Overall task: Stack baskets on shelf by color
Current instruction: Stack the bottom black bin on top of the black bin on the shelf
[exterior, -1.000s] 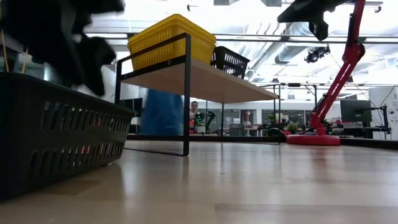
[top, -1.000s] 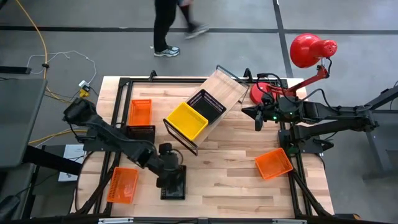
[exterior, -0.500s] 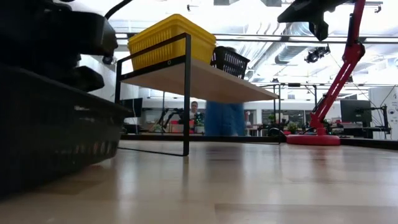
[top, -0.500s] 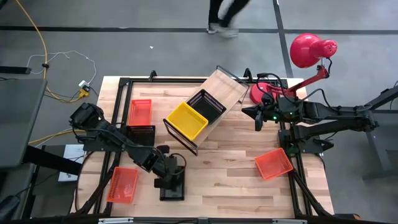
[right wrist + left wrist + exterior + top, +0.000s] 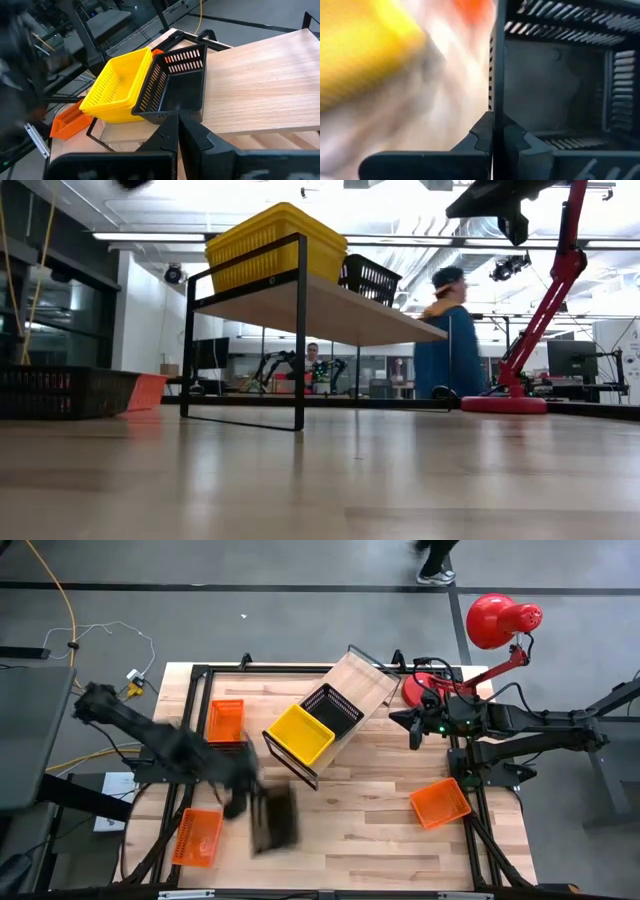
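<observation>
The shelf (image 5: pixel 350 700) stands slantwise at the table's middle back. On it rest a yellow basket (image 5: pixel 299 733) and a black basket (image 5: pixel 333 708), side by side (image 5: pixel 117 92) (image 5: pixel 175 87). My left gripper (image 5: pixel 243 802) is shut on another black basket (image 5: pixel 273 820), raised over the near left of the table and blurred. A third black basket (image 5: pixel 60 391) sits on the table at the left. Orange baskets lie at the far left (image 5: pixel 225 720), near left (image 5: pixel 197 837) and near right (image 5: pixel 440 803). My right gripper (image 5: pixel 412 726) hangs shut with nothing in it beside the shelf's right end. My left gripper (image 5: pixel 492 136) pinches one side wall (image 5: pixel 492 85) of the black basket (image 5: pixel 555 90), with one finger inside and one outside. The wall stands edge-on between the fingers. The basket is lifted clear of the table, which the low view shows bare where it stood.
A red desk lamp (image 5: pixel 500 618) with its round base (image 5: pixel 425 688) stands at the far right corner. Bare tabletop (image 5: pixel 370 830) lies in front of the shelf. A person (image 5: pixel 448 340) walks past beyond the table's far edge.
My left gripper has shut on the black basket's wall at the near left and risen quickly, drawing back toward the table's left. The basket has gone up with it, off the table and out of the low view. A person has walked across behind the table.
</observation>
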You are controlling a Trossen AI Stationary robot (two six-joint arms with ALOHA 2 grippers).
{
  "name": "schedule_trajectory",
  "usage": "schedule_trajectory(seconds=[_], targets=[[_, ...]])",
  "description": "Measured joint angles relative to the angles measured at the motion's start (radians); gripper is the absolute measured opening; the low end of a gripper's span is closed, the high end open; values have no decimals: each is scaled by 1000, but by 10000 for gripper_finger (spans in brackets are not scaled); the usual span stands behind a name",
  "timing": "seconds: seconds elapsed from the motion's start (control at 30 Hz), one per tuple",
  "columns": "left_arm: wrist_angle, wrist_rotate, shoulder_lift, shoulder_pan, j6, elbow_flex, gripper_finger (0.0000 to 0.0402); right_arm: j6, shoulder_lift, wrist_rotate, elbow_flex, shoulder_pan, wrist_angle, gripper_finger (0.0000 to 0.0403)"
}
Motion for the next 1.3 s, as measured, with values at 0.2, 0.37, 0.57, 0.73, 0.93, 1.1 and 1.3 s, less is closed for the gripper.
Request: schedule_trajectory(seconds=[0.2, 0.37, 0.57, 0.73, 0.93, 1.1, 1.3], targets=[[-5, -237, -37, 290, 197, 209, 0, 0, 0, 24, 0, 0, 0, 0], [-6, -146, 99, 545, 316, 320, 0, 11, 0, 24, 0, 0, 0, 0], [-16, -56, 302, 698, 311, 411, 0, 33, 0, 20, 0, 0, -1, 0], [-52, -20, 407, 719, 237, 463, 0, 34, 0, 16, 0, 0, -16, 0], [-132, -47, 461, 719, 205, 472, 0, 37, 0, 14, 0, 0, -38, 0], [-148, -11, 479, 727, 186, 473, 0, 38, 0, 14, 0, 0, -47, 0], [-151, 38, 479, 730, 175, 473, 0, 37, 0, 14, 0, 0, -48, 0]])
